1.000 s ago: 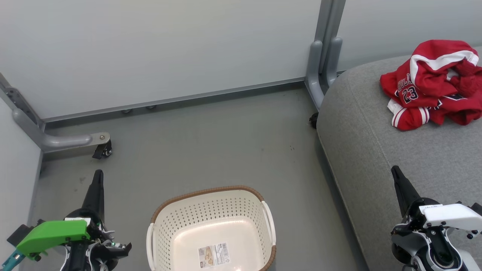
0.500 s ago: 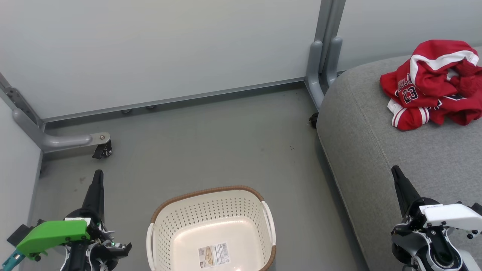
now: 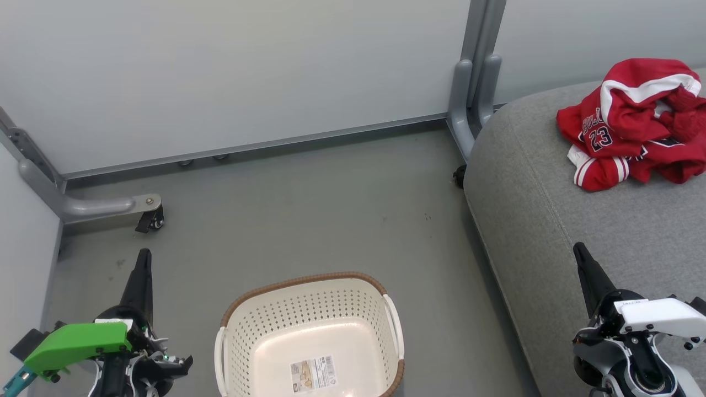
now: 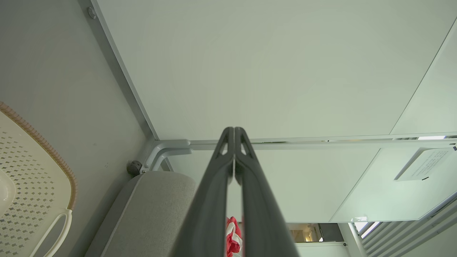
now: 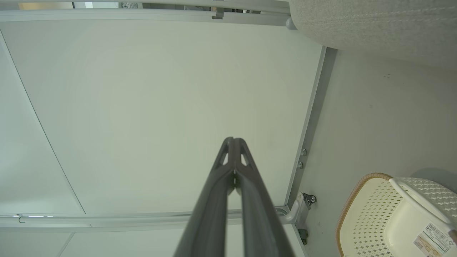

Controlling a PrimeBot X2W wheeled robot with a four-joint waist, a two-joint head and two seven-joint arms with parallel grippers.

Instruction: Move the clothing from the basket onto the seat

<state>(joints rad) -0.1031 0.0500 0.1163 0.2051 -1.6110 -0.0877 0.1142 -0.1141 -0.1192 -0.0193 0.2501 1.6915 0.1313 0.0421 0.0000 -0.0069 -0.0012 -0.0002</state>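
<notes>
Bare floor (image 3: 309,220) stretches from the far rim of the basket (image 3: 309,309) to the partition wall (image 3: 231,71), with broad room for fingers to pass. At the floor's far left corner a grey frame foot with a caster (image 3: 110,207) juts out. At the far right, frame posts (image 3: 471,94) stand against the corner of the seat (image 3: 551,220). A narrower floor strip runs between basket and seat. The seat's near part lies open; the clothing (image 3: 634,121) is heaped at its far right edge.
</notes>
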